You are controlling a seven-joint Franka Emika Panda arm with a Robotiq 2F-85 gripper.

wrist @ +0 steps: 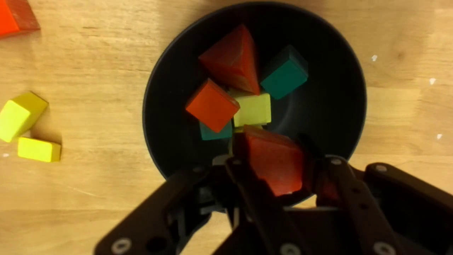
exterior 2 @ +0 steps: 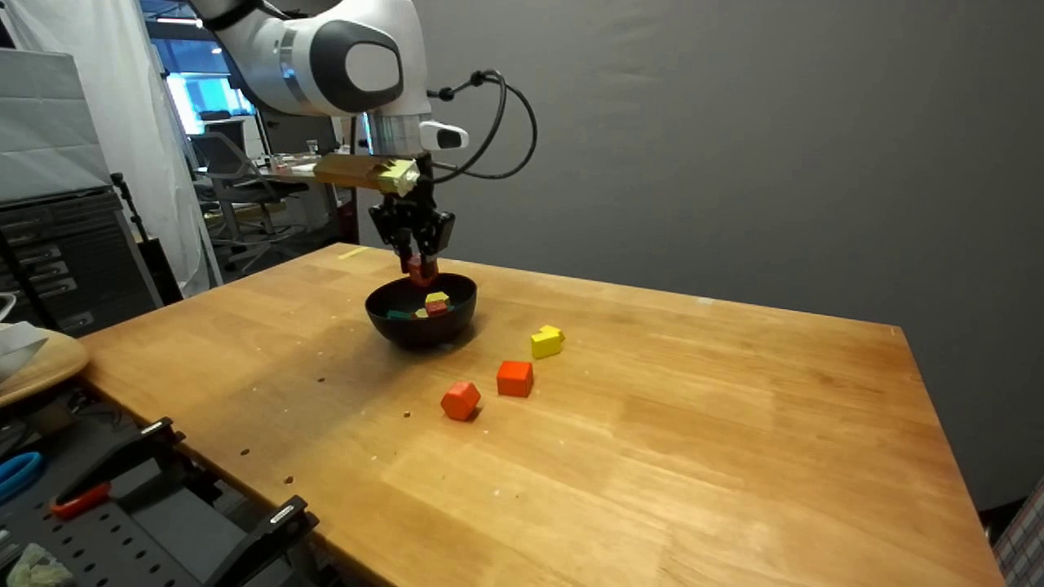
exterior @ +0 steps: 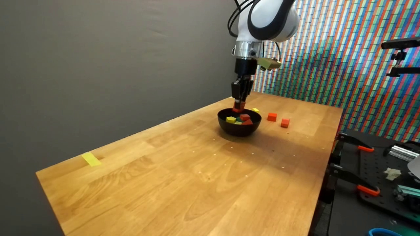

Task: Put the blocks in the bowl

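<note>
Over the round, shallow black bowl [exterior: 239, 131] on the pale wooden tabletop [exterior: 157, 183], the black tool [exterior 2: 420, 265] holds a red block [wrist: 277, 164]. Step in hand, as judged: delivery, release not yet made. Wrist view, clock face centred on the bowl: held block between 5 and 6 o'clock, near the rim. Already inside: red wedge-shaped block [wrist: 233, 58] at 11 o'clock, dark green block [wrist: 285, 78] between 1 and 2, orange-red cube [wrist: 212, 106] at 9, second green block [wrist: 216, 132] at 8, pale yellow block [wrist: 253, 109] near the middle. Outside: thick yellow block [wrist: 21, 115] at 9, slim yellow block [wrist: 38, 149] just beside it. In an exterior view, same clock: orange-red block [exterior 2: 515, 379] at 4, faceted orange-red block [exterior 2: 461, 401] at 5.

Next move, judged: shift slightly toward 12 in the wrist view to gain margin, lower a little, then release gently so the block settles rather than rolls off the pile. Those four outside would then remain.

Tool: jaws part-way apart, by the block's width only, clamped on two opposite sides of it. Contact with the bowl or its contents: cannot tell.
</note>
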